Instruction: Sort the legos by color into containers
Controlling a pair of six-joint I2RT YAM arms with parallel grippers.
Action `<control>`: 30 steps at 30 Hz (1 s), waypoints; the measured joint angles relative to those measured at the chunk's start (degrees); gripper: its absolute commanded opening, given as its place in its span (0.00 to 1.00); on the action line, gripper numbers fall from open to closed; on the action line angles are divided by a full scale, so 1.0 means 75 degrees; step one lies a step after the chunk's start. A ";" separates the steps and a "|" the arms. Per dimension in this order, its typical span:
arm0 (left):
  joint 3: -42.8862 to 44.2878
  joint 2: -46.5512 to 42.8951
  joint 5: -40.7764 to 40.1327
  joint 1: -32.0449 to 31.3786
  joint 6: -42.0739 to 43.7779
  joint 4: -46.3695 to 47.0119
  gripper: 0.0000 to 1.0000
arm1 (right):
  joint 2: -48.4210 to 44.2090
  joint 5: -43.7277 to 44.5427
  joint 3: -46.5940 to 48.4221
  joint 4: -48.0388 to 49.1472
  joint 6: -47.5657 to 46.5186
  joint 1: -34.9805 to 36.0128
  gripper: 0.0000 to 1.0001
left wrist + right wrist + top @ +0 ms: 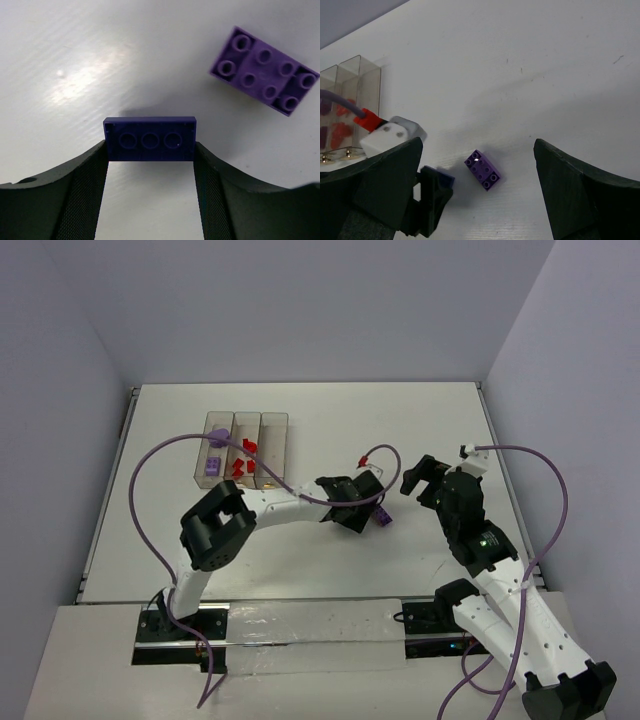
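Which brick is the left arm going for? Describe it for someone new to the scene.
Find the left gripper, right of the containers at mid-table. The dark brick sits between its fingers, hollow underside showing three rings; the paler purple brick beside it lies free, studs up.

In the right wrist view the containers (351, 95) are cut off by the left edge. The dark purple plate (446, 178) is mostly hidden behind the left gripper (150, 152). From overhead, the rightmost bin (273, 440) looks empty.
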 measured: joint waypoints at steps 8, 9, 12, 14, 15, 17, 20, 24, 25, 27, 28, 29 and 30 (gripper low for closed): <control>-0.0316 -0.1576 -0.0241 0.1381 -0.0010 -0.0071 0.35 | -0.0025 -0.0052 0.0000 0.0003 -0.0003 0.0000 1.00; -0.0316 -0.1743 -0.0266 0.1572 -0.0008 -0.0069 0.35 | -0.0025 -0.0052 0.0000 0.0003 -0.0003 0.0000 1.00; -0.0291 -0.2036 -0.0419 0.2137 -0.0010 -0.0100 0.35 | -0.0025 -0.0057 0.0000 0.0003 -0.0003 0.0000 1.00; -0.0206 -0.2046 -0.0509 0.2467 -0.0016 -0.0167 0.35 | -0.0025 -0.0056 0.0000 0.0005 -0.0003 0.0000 1.00; -0.0154 -0.2008 -0.0558 0.2615 -0.0036 -0.0219 0.35 | -0.0025 -0.0055 0.0000 0.0004 -0.0003 0.0000 1.00; 0.0021 -0.1875 -0.0643 0.2881 -0.0134 -0.0379 0.36 | -0.0022 -0.0058 0.0000 0.0005 -0.0003 0.0000 1.00; 0.0322 -0.1609 -0.0762 0.3231 -0.0281 -0.0508 0.38 | -0.0022 -0.0058 0.0000 0.0003 -0.0003 0.0000 1.00; 0.0656 -0.1193 -0.0956 0.3577 -0.0470 -0.0604 0.45 | -0.0022 -0.0055 0.0000 0.0001 -0.0004 0.0000 1.00; 0.0693 -0.1112 -0.0985 0.3638 -0.0511 -0.0614 0.48 | -0.0022 -0.0055 0.0000 0.0000 -0.0013 0.0000 1.00; 0.0727 -0.0966 -0.1040 0.3775 -0.0565 -0.0632 0.56 | -0.0022 -0.0055 0.0000 0.0000 -0.0026 0.0000 1.00; 0.0732 -0.0915 -0.1058 0.3833 -0.0578 -0.0637 0.59 | -0.0022 -0.0055 0.0000 0.0000 -0.0029 0.0000 1.00; 0.0743 -0.0863 -0.1066 0.3888 -0.0585 -0.0643 0.61 | -0.0022 -0.0053 0.0000 0.0000 -0.0029 0.0000 1.00; 0.0754 -0.0814 -0.1077 0.3948 -0.0592 -0.0644 0.65 | -0.0021 -0.0054 0.0000 0.0000 -0.0031 0.0000 1.00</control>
